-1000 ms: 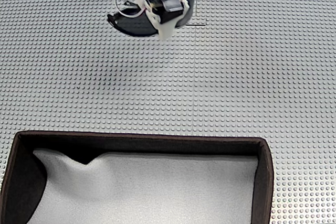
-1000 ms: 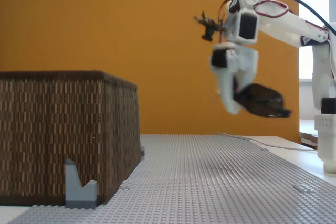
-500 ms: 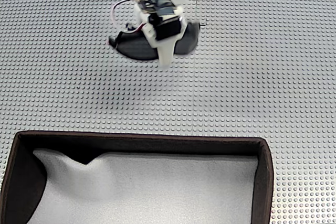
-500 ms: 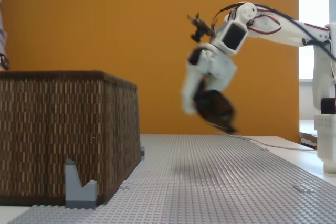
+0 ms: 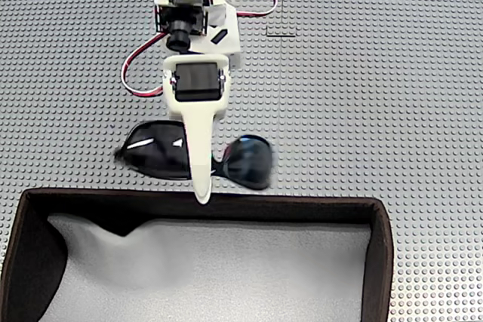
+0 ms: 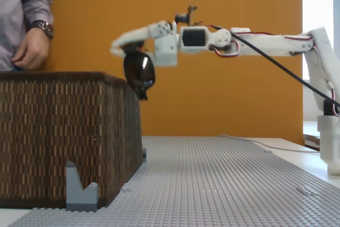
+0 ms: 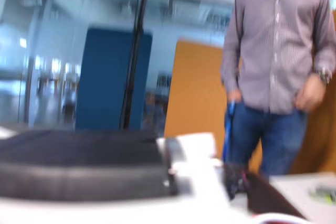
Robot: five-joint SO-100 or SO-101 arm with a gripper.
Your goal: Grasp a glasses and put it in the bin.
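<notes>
Stretched out level from the right edge toward upper centre in a fixed view, white arm point(image 6: 265, 43) with red and black wires. Gripper point(image 6: 125, 49) clamped on the glasses point(image 6: 139, 73), held in the air, lenses hanging down just past the bin's point(image 6: 64, 136) near top corner. Seen from above in a fixed view, gripper point(image 5: 201, 186) pointing to the bottom of the frame, its long white finger point(image 5: 198, 148) crossing the bridge of the glasses point(image 5: 249, 162); 2 dark glossy lenses spread left and right of it in the middle of the frame, just above the bin's point(image 5: 226, 205) dark upper rim. Fingertip right at that rim. White lumpy lining point(image 5: 226, 269) filling the bin at the bottom of the frame. Grey studded baseplate point(image 5: 377, 96) underneath everything. Small grey block point(image 6: 81, 188) at the bin's foot, lower left. Person point(image 6: 26, 19) in a grey shirt with a wristwatch at upper left, behind the bin; blurred in the wrist view, the same person point(image 7: 278, 66) at upper right, in jeans.
</notes>
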